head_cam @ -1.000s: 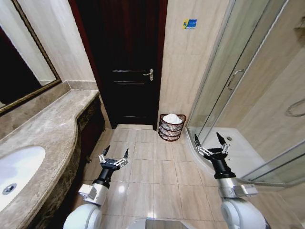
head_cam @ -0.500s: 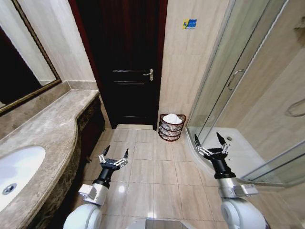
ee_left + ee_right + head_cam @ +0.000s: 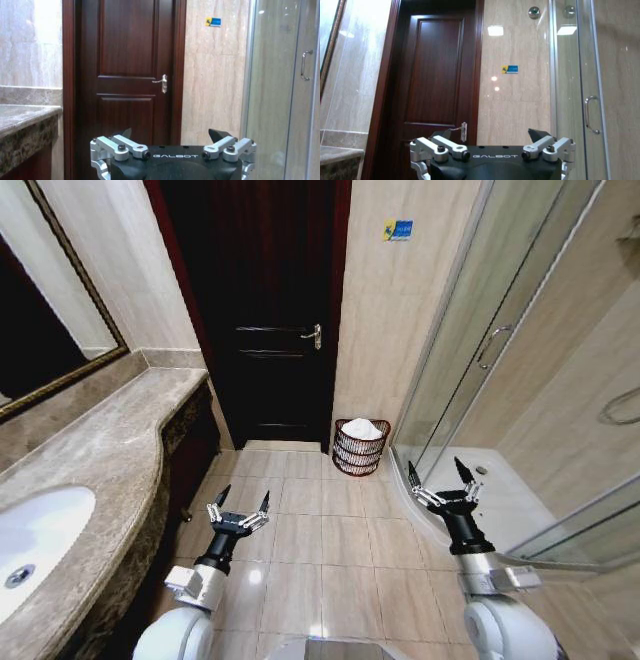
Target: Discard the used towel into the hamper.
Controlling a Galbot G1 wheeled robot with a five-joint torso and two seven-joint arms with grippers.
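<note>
The left claw (image 3: 238, 508) is hovering well above the tiled floor (image 3: 330, 540), released, with its two pointed fingers spread apart and holding nothing. The right claw (image 3: 438, 477) is hovering in the same way, also released and empty, its fingers spread wide, just beside the curved edge of the shower tray (image 3: 500, 500).

Both claws are pointing toward 12 o'clock, to the far wall. In the left wrist view the left claw (image 3: 170, 135) is facing the dark wooden door (image 3: 127, 75), and in the right wrist view the right claw (image 3: 490, 135) is facing the same door (image 3: 437, 71) and the beige wall beside it.

The hamper (image 3: 360, 450) is standing upright on the floor at about 12 o'clock, between the door and the glass shower enclosure (image 3: 470, 360), close to the wall. From the left claw it is lying toward 1 o'clock; from the right claw, toward 11 o'clock. The right claw appears a little nearer to it. Its long axis is vertical and its round mouth is opening upward.

The towel (image 3: 363, 429) is lying inside the hamper already, a white heap rising a little above the rim. By this the task appears finished. The marble tabletop (image 3: 100, 450) with the sink is lying at 9 o'clock, well apart from the hamper.
</note>
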